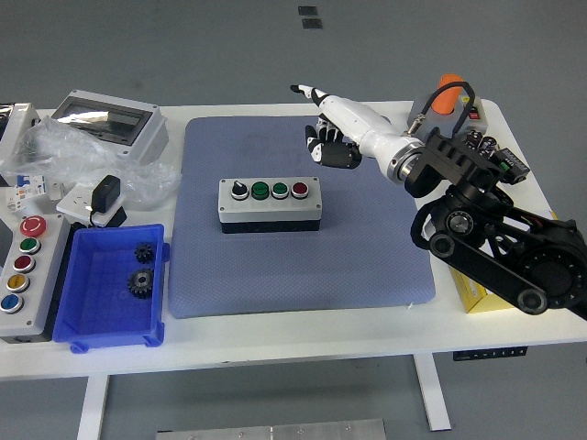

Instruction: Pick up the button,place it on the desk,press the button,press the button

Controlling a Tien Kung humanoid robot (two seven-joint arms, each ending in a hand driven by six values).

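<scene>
The button box [269, 203] sits flat in the middle of the blue mat [367, 247], nothing touching it. To its left there's a blue tray [92, 323] with two gears [140, 270], and a second button panel [22, 264] at the bench [303, 339] edge. The right hand [337, 128] hangs up over the mat's far edge, clear of the box, index finger pointing out, other fingers [332, 152] curled under, holding nothing.

matt textured blue mat [303, 247], glossy plastic bin [110, 293]
</scene>
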